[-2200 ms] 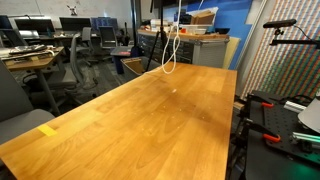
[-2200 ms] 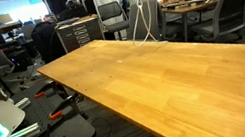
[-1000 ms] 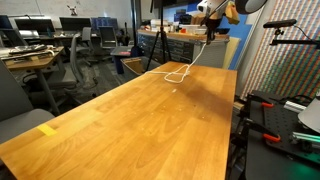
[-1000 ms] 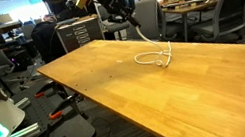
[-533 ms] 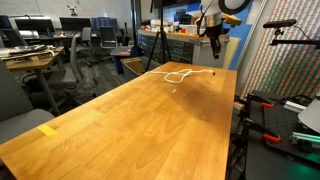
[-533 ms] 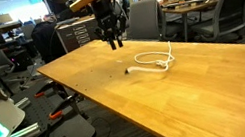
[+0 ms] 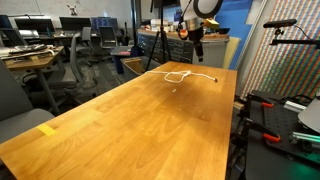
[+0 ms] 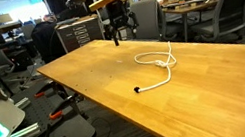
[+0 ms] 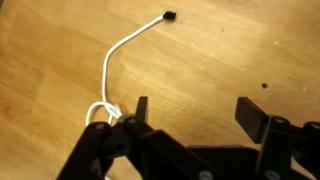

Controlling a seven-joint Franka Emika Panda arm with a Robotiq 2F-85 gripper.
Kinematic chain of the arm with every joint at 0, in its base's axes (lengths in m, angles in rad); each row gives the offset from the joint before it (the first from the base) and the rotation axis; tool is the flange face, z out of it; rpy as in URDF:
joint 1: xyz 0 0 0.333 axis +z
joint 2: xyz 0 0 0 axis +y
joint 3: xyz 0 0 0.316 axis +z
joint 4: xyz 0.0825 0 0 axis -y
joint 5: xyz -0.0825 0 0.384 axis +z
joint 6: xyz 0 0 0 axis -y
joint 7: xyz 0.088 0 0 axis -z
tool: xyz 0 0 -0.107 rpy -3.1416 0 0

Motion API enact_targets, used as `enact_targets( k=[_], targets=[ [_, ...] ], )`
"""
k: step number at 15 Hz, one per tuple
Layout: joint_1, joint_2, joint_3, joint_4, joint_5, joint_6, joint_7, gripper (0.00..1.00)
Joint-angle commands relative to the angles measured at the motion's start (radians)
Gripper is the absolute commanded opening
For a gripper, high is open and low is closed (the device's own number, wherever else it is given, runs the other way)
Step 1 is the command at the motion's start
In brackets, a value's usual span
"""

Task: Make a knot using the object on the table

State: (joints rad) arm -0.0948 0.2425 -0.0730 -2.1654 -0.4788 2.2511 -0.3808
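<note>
**Fig.** End effector (image 9: 195, 112): released, with nothing between the two fingers (image 9: 140, 108), which stand wide apart in the wrist view. In both exterior views it hangs above the far end of the desk (image 8: 211, 78), clear of the wood and apart from the cord (image 9: 110, 62).

The cord lies slack on the desk below and slightly to one side of the end effector. In the wrist view one strand runs from a small loop beside the left finger out to a dark tip (image 9: 168, 16). In an exterior view the cord (image 7: 178, 74) forms a loose oval loop near the far edge. In an exterior view a free tail ends at a dark tip (image 8: 138, 89), nearer the middle of the desk. Whether the strands cross to form a true knot cannot be told.

Handling (judged): the cord is light, thin and limp. It will not hold a shape, and it is likely to slide on the smooth wood. The best hold is a pinch from above on the free tail, just behind a tip, where the plug gives a stop against slipping. The loop should be left undisturbed.
</note>
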Motion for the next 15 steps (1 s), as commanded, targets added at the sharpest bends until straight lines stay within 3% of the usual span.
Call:
enact_targets(
  k=[1, 4, 8, 9, 12, 13, 15],
  targets=[
    [0.006, 0.027, -0.002, 0.027, -0.006, 0.007, 0.003, 0.98],
    [-0.019, 0.049, 0.008, 0.065, 0.058, 0.09, -0.031, 1.0],
    [-0.096, -0.002, 0.027, 0.096, 0.324, 0.132, -0.145, 1.0],
    [-0.05, 0.043, 0.005, 0.091, 0.234, 0.118, -0.08, 1.0],
    [-0.081, 0.014, 0.005, 0.104, 0.299, 0.12, -0.125, 1.0],
    [-0.107, 0.06, 0.04, 0.127, 0.419, 0.042, -0.207, 1.0],
    [-0.082, 0.146, 0.024, 0.166, 0.37, 0.106, -0.14, 1.0]
  ],
)
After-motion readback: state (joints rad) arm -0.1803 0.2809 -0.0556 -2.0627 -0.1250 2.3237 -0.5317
